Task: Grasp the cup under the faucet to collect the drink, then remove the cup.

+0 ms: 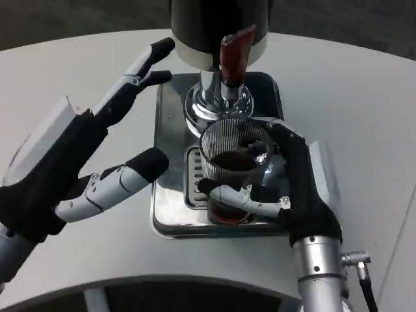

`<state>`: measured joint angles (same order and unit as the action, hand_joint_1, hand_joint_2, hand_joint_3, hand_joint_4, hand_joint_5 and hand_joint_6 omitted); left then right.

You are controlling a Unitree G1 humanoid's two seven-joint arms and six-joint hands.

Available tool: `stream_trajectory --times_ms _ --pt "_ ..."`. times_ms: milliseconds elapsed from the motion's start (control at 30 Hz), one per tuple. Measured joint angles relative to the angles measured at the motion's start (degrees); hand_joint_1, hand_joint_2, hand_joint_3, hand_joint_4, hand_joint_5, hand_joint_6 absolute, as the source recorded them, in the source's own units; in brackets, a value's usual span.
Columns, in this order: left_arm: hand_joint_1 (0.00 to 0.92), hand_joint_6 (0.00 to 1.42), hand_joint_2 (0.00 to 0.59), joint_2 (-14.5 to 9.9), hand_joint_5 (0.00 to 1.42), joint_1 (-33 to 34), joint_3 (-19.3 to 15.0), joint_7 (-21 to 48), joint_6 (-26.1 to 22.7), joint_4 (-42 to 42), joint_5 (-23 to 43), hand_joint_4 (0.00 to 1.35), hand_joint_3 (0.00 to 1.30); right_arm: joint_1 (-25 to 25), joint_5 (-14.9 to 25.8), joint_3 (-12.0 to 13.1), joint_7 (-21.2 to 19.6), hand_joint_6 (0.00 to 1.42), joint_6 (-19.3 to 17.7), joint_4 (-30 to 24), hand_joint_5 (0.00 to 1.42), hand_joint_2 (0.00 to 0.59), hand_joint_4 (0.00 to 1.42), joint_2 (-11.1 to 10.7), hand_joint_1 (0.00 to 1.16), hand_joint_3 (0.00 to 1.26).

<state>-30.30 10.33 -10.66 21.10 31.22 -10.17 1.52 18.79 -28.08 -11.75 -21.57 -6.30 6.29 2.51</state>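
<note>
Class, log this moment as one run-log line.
right robot hand: holds cup | cup: dark drink, under faucet | left robot hand: open

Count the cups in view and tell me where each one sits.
1. The ribbed clear cup, holding dark drink, is above the metal drip tray below the faucet, gripped by the right hand. None other visible.

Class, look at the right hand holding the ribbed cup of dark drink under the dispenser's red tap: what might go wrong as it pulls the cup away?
1. The ribbed cup holds dark drink; tilting it on withdrawal may spill onto the steel drip tray.
2. The cup's rim sits close under the red tap, so lifting could knock it.
3. The right hand could lose its grip on the cup.
</note>
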Motion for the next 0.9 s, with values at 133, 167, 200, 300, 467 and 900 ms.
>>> stream_trajectory --times_ms 133,167,200,300,467,900 --pt "0.000 0.00 0.163 -0.4 0.02 -1.4 -0.1 0.0 -1.0 -1.1 -1.2 0.00 0.00 -2.4 0.3 -0.1 1.8 1.31 0.5 -2.9 0.95 0.070 0.93 -0.4 1.14 0.78" --pt "0.000 0.00 0.163 -0.4 0.01 -1.6 -0.2 0.0 -1.2 -1.3 -1.6 0.00 0.00 -3.1 0.3 -0.1 2.2 1.31 0.6 -3.8 0.95 0.070 0.93 -0.4 1.14 0.78" --pt "0.000 0.00 0.163 -0.5 0.00 -1.9 -0.3 0.0 -1.5 -1.7 -1.9 0.00 0.00 -3.7 0.3 -0.2 2.4 1.31 0.8 -4.6 0.95 0.070 0.93 -0.4 1.14 0.78" --pt "0.000 0.00 0.163 -0.9 0.00 -3.1 -0.6 0.0 -2.0 -2.7 -2.2 0.00 0.00 -5.3 0.3 -0.3 3.1 1.31 1.1 -6.2 0.95 0.070 0.93 -0.4 1.14 0.79" --pt "0.000 0.00 0.160 -1.6 0.00 -5.7 -2.6 -0.3 -3.9 -5.4 -6.1 0.00 0.00 -7.8 0.3 -0.3 4.4 1.32 1.5 -10.2 0.95 0.074 0.93 -0.6 1.13 0.79" --pt "0.000 0.00 0.114 -4.9 0.00 -18.2 -4.4 2.4 -17.6 -20.5 -31.0 0.00 0.00 -13.5 2.7 1.0 13.5 1.30 4.1 -22.8 0.95 0.087 0.94 -3.4 1.15 0.79"
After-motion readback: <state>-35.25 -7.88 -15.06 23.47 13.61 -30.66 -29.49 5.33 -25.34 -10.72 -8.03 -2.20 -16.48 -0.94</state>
